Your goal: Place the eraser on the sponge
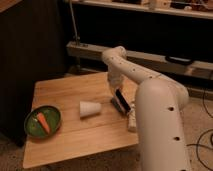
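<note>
The eraser [121,101] is a narrow black bar, tilted, at the right side of the wooden table [65,92], just right of the white cup. My gripper [117,91] comes down from the white arm and is right at the eraser's upper end. I cannot tell whether the eraser rests on anything. The sponge is hidden; I cannot make it out under or beside the eraser.
A white paper cup [90,108] lies on its side mid-table. A green bowl [31,125] holding a carrot [43,122] sits at the front left. A white bottle [132,120] lies by the right edge, partly behind my arm. Dark shelving stands behind.
</note>
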Available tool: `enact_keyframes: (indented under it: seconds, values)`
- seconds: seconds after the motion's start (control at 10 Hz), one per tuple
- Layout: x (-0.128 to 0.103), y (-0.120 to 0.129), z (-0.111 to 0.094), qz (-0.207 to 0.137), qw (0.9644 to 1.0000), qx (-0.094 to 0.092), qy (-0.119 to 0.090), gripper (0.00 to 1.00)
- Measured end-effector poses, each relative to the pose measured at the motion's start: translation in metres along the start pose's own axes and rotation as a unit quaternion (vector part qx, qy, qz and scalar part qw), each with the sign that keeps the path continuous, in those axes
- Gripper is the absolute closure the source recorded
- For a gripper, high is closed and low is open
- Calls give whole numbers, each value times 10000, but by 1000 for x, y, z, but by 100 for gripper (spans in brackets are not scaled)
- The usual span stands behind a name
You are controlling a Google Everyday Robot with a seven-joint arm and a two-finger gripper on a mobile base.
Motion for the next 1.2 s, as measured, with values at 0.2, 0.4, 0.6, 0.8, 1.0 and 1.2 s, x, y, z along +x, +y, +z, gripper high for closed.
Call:
enact_keyframes:
  seconds: [0.2, 0.4, 0.6, 0.8, 1.0, 1.2]
  values:
    - [1, 1, 2, -15, 10000, 12, -43, 94]
    - [2, 2, 4, -34, 9999, 36, -103, 72]
    - [1, 3, 6, -37, 9999, 38, -155, 48]
    - [2, 3, 6, -30, 9999, 39, -155, 30]
    - [3, 2, 3, -7, 10000, 32, -83, 20]
    - [4, 0, 0, 24, 10000, 33, 10, 20]
